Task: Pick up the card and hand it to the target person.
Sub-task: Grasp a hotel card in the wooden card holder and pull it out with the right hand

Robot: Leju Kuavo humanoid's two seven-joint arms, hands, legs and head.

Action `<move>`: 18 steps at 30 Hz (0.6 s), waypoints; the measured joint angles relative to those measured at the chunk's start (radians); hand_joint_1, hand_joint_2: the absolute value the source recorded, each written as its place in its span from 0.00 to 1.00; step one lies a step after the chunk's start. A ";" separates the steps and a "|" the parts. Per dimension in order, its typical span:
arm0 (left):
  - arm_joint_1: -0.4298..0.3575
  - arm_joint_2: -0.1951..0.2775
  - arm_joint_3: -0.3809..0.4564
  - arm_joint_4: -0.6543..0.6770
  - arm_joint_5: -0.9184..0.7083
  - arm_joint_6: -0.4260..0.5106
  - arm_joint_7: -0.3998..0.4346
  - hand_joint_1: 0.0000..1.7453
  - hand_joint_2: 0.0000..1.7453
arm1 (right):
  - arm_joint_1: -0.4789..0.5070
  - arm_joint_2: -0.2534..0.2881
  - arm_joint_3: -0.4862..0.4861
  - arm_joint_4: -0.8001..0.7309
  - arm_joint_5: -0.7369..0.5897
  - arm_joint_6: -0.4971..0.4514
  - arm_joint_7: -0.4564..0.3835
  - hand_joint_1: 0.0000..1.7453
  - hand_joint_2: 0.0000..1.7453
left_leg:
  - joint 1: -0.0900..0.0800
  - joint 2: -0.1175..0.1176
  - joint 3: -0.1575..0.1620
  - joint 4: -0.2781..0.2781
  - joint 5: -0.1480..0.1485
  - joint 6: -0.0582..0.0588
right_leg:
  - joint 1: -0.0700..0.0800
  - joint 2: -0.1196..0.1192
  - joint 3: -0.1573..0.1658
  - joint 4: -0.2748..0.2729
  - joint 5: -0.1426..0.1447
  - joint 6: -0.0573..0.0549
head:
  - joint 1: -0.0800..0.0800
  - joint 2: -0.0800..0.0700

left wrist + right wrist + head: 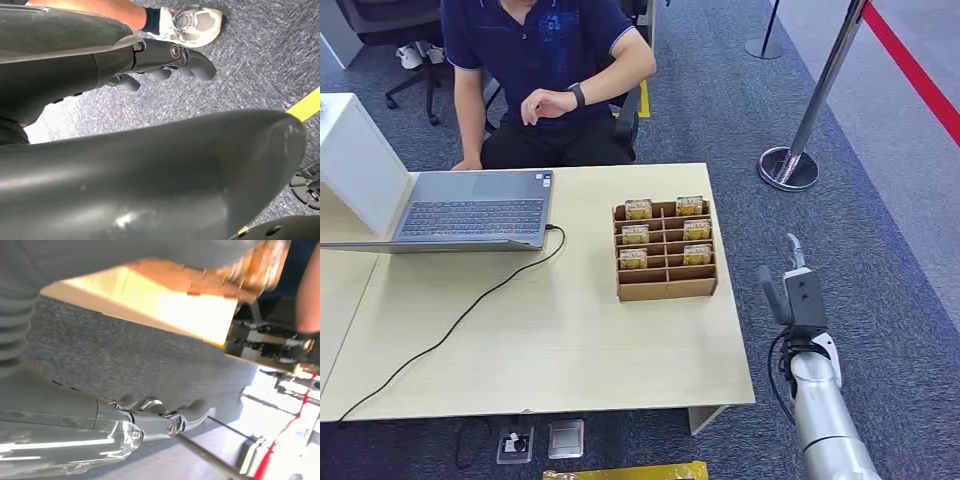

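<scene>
- Starting at the table's [546, 330] far-left corner: a white box [354, 155], then a laptop [475, 212] along the far edge, its black cable [456, 322] trailing toward the near-left corner.
- Person [546, 60] sits behind the far edge, one forearm raised, not reaching out yet.
- Cards [635, 234] stand in the brown slotted organizer [665, 250] close to the right edge: a few per side, front slots look empty.
- Right hand [792, 290] hangs off the table's right edge over the carpet, holding nothing, touching nothing. In the right wrist view its fingers [188, 412] are loosely extended, a little apart.
- Left hand [166, 62] is down by the robot's side, fingers gently curled but separated, holding nothing.
- What could go wrong, I reckon: the cards sit tight in narrow slots, so thick fingers may snag a divider and drag the light organizer, or pull out two cards. Coming in from the side, the hand could also clip the table edge.
</scene>
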 joint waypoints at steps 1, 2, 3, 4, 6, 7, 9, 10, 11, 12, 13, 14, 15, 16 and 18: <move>0.000 0.000 0.000 0.000 0.000 0.000 0.000 0.00 0.00 | 0.002 0.002 0.012 -0.008 0.009 -0.009 0.003 0.00 1.00 | 0.000 0.000 0.000 0.000 0.000 0.000 | 0.000 0.000 0.000 0.000 0.000 0.000 | 0.000 0.000; 0.001 0.000 0.000 0.000 0.000 0.000 0.000 0.00 0.00 | 0.004 0.003 0.024 -0.016 0.018 -0.019 0.006 0.00 1.00 | 0.000 0.000 0.000 0.000 0.000 0.000 | 0.000 0.000 0.000 0.000 0.000 0.000 | 0.000 0.000; 0.001 -0.001 0.000 0.000 0.000 0.000 0.000 0.00 0.00 | 0.008 0.005 0.047 -0.031 0.037 -0.038 0.012 0.00 1.00 | 0.000 0.000 0.000 0.000 0.000 0.000 | 0.000 0.000 0.000 0.000 0.000 0.000 | 0.000 0.000; 0.002 -0.001 0.001 0.001 0.000 0.000 0.000 0.00 0.00 | 0.012 0.007 0.069 -0.044 0.059 -0.059 0.019 0.00 1.00 | 0.000 0.000 0.000 0.000 0.000 0.000 | 0.000 0.000 0.000 0.000 0.000 0.000 | 0.000 0.000; 0.002 -0.002 0.001 0.001 0.000 0.001 0.000 0.00 0.00 | 0.018 0.011 0.107 -0.067 0.105 -0.103 0.034 0.00 1.00 | 0.000 0.000 0.000 0.000 0.000 0.000 | 0.000 0.000 0.000 0.000 0.000 0.000 | 0.000 0.000; 0.002 -0.002 0.001 0.001 0.000 0.001 0.000 0.00 0.00 | 0.020 0.013 0.124 -0.075 0.130 -0.126 0.042 0.00 1.00 | 0.000 0.000 0.000 0.000 0.000 0.000 | 0.000 0.000 0.000 0.000 0.000 0.000 | 0.000 0.000; 0.002 -0.003 0.001 0.001 0.000 0.002 0.000 0.00 0.00 | 0.024 0.016 0.155 -0.091 0.184 -0.174 0.059 0.00 1.00 | 0.000 0.000 0.000 0.000 0.000 0.000 | 0.000 0.000 0.000 0.000 0.000 0.000 | 0.000 0.000; 0.002 -0.004 0.001 0.001 0.000 0.002 0.000 0.00 0.00 | 0.026 0.018 0.168 -0.097 0.210 -0.196 0.067 0.00 1.00 | 0.000 0.000 0.000 0.000 0.000 0.000 | 0.000 0.000 0.000 0.000 0.000 0.000 | 0.000 0.000; 0.002 -0.004 0.000 0.001 0.000 0.002 0.000 0.00 0.00 | 0.027 0.019 0.177 -0.102 0.231 -0.213 0.073 0.00 1.00 | 0.000 0.000 0.000 0.000 0.000 0.000 | 0.000 0.000 0.000 0.000 0.000 0.000 | 0.000 0.000; 0.002 -0.004 0.000 0.001 0.000 0.002 0.000 0.00 0.00 | 0.029 0.020 0.184 -0.107 0.247 -0.227 0.078 0.00 1.00 | 0.000 0.000 0.000 0.000 0.000 0.000 | 0.000 0.000 0.000 0.000 0.000 0.000 | 0.000 0.000; 0.003 -0.004 0.000 0.001 0.000 0.003 0.000 0.00 0.00 | 0.031 0.021 0.189 -0.112 0.260 -0.238 0.083 0.00 1.00 | 0.000 0.000 0.000 0.000 0.000 0.000 | 0.000 0.000 0.000 0.000 0.000 0.000 | 0.000 0.000; 0.003 -0.005 0.000 0.001 0.000 0.003 0.000 0.00 0.00 | 0.034 0.022 0.195 -0.117 0.274 -0.249 0.088 0.00 1.00 | 0.000 0.000 0.000 0.000 0.000 0.000 | 0.000 0.000 0.000 0.000 0.000 0.000 | 0.000 0.000; 0.003 -0.005 0.000 0.001 -0.001 0.003 0.000 0.00 0.00 | 0.038 0.023 0.202 -0.123 0.291 -0.264 0.095 0.00 1.00 | 0.000 0.000 0.000 0.000 0.000 0.000 | 0.000 0.000 0.000 0.000 0.000 0.000 | 0.000 0.000; 0.003 -0.006 0.000 0.001 -0.002 0.003 0.000 0.00 0.00 | 0.041 0.023 0.209 -0.130 0.315 -0.283 0.105 0.00 1.00 | 0.000 0.000 0.000 0.000 0.000 0.000 | 0.000 0.000 0.000 0.000 0.000 0.000 | 0.000 0.000; 0.002 -0.007 0.000 0.001 -0.006 0.003 0.000 0.00 0.00 | 0.046 0.023 0.220 -0.145 0.367 -0.325 0.127 0.00 1.00 | 0.000 0.000 0.000 0.000 0.000 0.000 | 0.000 0.000 0.000 0.000 0.000 0.000 | 0.000 0.000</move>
